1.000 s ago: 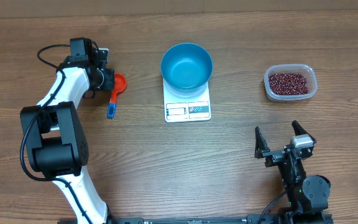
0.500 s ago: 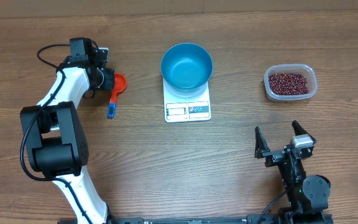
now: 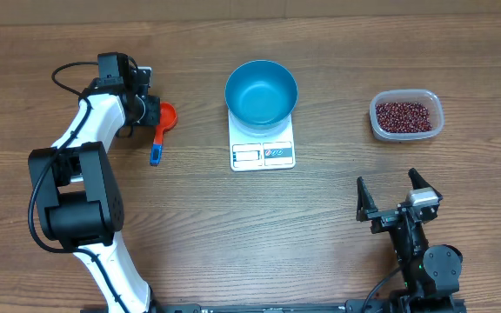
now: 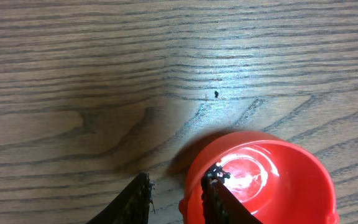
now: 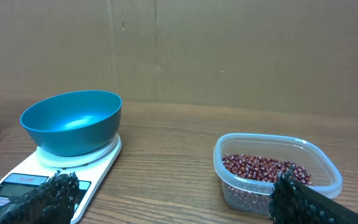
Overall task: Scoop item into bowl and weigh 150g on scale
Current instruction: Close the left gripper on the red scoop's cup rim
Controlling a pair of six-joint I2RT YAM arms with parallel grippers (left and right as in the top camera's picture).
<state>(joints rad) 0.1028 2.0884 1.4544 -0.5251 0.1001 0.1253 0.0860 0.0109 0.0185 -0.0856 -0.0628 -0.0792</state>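
Observation:
The blue bowl [image 3: 261, 91] [image 5: 72, 121] stands empty on the white scale [image 3: 263, 153] [image 5: 23, 183] at the table's middle back. The red-brown beans [image 3: 404, 115] [image 5: 263, 169] fill a clear tub at the back right. A red scoop [image 3: 165, 116] [image 4: 272, 180] with a blue handle lies left of the scale. My left gripper [image 3: 152, 111] [image 4: 178, 183] straddles the scoop cup's rim, one finger inside and one outside, with a gap showing outside. My right gripper [image 3: 398, 187] [image 5: 173, 186] rests open at the front right, holding nothing.
The clear plastic tub [image 3: 437, 130] [image 5: 219, 155] holding the beans sits right of the scale. A brown cardboard wall [image 5: 229, 50] backs the table. The left arm's white links [image 3: 85, 139] stretch along the left side.

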